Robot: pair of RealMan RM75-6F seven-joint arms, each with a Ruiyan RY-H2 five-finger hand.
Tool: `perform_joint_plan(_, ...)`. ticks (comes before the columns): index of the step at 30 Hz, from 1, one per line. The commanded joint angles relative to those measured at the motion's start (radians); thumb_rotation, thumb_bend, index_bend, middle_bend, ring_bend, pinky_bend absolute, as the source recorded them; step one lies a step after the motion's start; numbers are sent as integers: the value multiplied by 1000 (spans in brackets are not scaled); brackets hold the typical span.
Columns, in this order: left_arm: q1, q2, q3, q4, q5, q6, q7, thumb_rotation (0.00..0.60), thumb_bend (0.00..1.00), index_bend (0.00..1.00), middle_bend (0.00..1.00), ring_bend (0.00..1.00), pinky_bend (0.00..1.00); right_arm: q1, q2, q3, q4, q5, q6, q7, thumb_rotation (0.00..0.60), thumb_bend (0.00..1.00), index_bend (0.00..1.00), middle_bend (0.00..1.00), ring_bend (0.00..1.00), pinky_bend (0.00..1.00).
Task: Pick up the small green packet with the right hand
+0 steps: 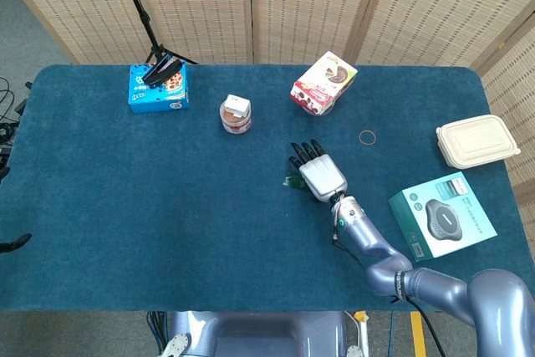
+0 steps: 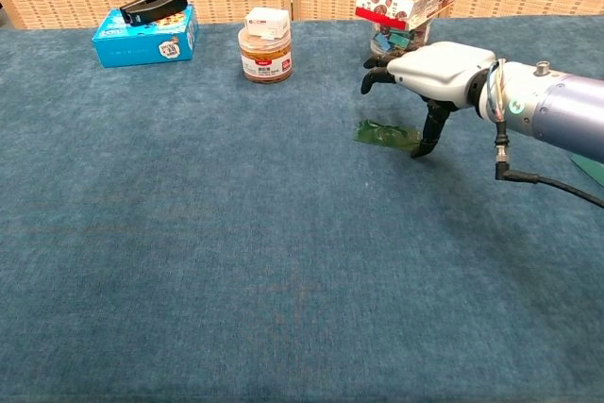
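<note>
One small green packet (image 2: 385, 134); two jars (image 1: 236, 118) (a small white box on one, the red-and-white box on the other); three printed boxes: blue (image 1: 157, 89), red-and-white (image 1: 323, 84), teal (image 1: 443, 215); one lidded container (image 1: 477, 140); one ring (image 1: 367, 136).

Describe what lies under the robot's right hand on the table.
The small green packet lies flat on the blue cloth under the right hand, its thumb beside it. In the head view the hand covers only the right end of the packet.
</note>
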Motion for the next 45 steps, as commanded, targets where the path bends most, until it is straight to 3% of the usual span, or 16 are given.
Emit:
perform_joint_plan(1, 0, 0, -1, 0, -2, -1, 0, 600, 79, 0, 0, 0, 0, 1, -3, -2, 3, -1, 2, 4, 600, 0, 174, 0, 0, 0)
perform_joint_plan(21, -8, -2, -4, -5, -13, -12, 13, 600, 79, 0, 0, 0, 0, 16, -42, -4, 95, 2, -5, 30, 600, 0, 187, 0, 0, 0)
perform_joint_plan(30, -8, -1, -4, -4, -16, -13, 8, 600, 79, 0, 0, 0, 0, 23, -73, 15, 147, -21, 51, 48, 600, 0, 219, 0, 0, 0)
perform_joint_plan(45, -4, 1, -2, -1, -8, -9, 2, 600, 79, 0, 0, 0, 0, 14, -48, 8, 112, -41, 64, 54, 600, 0, 253, 0, 0, 0)
